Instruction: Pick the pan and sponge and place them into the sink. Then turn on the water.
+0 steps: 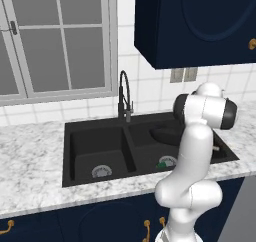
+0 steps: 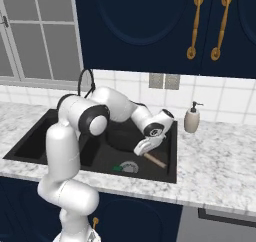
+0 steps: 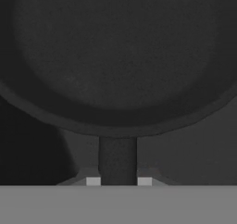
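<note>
Gripping the pan (image 3: 115, 56) by its handle, the claw (image 3: 118, 181) holds it over the sink (image 1: 100, 136) basin for release.

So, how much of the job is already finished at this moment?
Done: the small green-and-yellow sponge lies in the matte black double sink's right basin. In hand: the pincer is shut on the round black pan's handle, inside that basin. Left: release it and turn on the black coiled faucet; no water runs.

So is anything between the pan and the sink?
No. The gripper is shut on the pan handle, and the pan already sits low in the sink's right basin, with nothing visible in the way.
</note>
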